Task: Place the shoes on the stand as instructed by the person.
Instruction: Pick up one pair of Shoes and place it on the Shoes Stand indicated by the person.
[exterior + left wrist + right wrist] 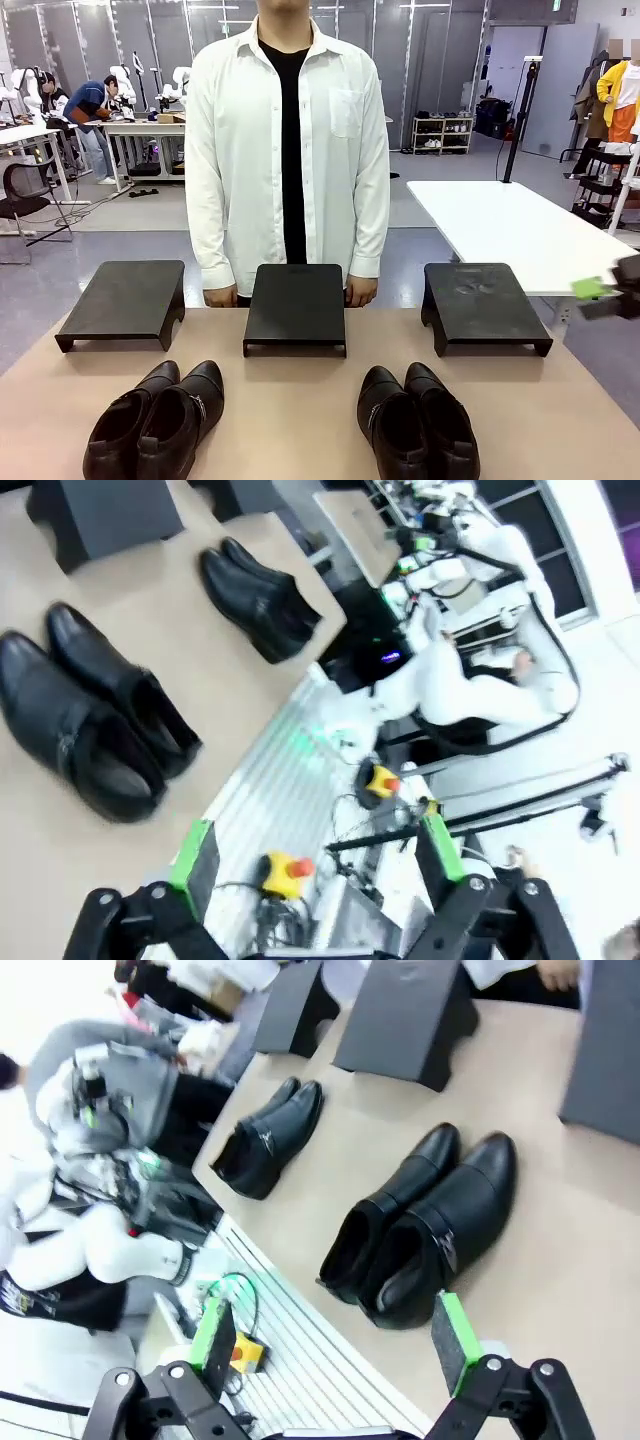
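Jaws on your left gripper (318,858) and right gripper (335,1338) stand wide and empty, likely awaiting a cue. Across the tabletop (300,400), the person (240,150) stands just behind the middle stand (296,305), hands down, not pointing. Nearer you than that stand, the left pair (158,420) and the right pair (417,425) of shoes flank it, toes toward it, easy to pick up.

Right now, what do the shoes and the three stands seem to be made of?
The shoes look like black leather, polished: highlights glint on the toes. The stands look like matte black plastic or painted board, hard to tell which: barely any shine, pale scuffs on the right stand.
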Controlling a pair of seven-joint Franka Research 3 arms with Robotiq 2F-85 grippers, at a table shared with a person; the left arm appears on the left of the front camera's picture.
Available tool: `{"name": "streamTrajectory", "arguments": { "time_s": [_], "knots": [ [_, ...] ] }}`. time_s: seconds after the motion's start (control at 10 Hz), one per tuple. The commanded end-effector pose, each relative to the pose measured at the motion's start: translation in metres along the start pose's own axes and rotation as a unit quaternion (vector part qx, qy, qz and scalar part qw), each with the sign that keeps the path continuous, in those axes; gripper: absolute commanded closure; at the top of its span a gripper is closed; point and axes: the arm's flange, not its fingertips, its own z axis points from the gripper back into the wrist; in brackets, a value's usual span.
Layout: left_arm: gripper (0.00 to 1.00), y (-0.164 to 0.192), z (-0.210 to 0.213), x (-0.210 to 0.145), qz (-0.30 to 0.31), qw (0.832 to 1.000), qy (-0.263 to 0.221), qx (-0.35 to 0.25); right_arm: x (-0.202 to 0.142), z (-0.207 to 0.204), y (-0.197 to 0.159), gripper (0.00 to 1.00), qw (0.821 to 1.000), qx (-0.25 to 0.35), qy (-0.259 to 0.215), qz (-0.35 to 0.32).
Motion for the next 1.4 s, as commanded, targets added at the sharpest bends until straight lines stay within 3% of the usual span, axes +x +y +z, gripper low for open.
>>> {"name": "streamTrajectory", "arguments": {
  "time_s": [0.0,0.3,0.4,1.0,1.1,1.3],
  "knots": [
    [0.0,0.013,0.037,-0.022,-0.001,1.0,-0.018,-0.015,-0.041,0.017,-0.021,0.0,0.999,0.019,-0.033,-0.023],
    [0.0,0.039,0.104,-0.09,0.054,0.988,-0.147,-0.013,-0.094,0.06,-0.033,0.0,0.993,0.02,-0.106,-0.051],
    [0.0,0.038,0.116,-0.104,0.064,0.984,-0.164,-0.006,-0.103,0.066,-0.032,0.0,0.991,0.015,-0.115,-0.06],
    [0.0,0.028,0.13,-0.119,0.059,0.982,-0.181,0.017,-0.126,0.082,-0.03,0.0,0.987,-0.018,-0.138,-0.084],
    [0.0,0.03,0.128,-0.123,0.074,0.982,-0.174,0.019,-0.104,0.116,-0.036,0.0,0.988,-0.016,-0.122,-0.088],
    [0.0,0.03,0.128,-0.123,0.074,0.982,-0.174,0.019,-0.104,0.116,-0.036,0.0,0.988,-0.016,-0.122,-0.088]
  ]
}}
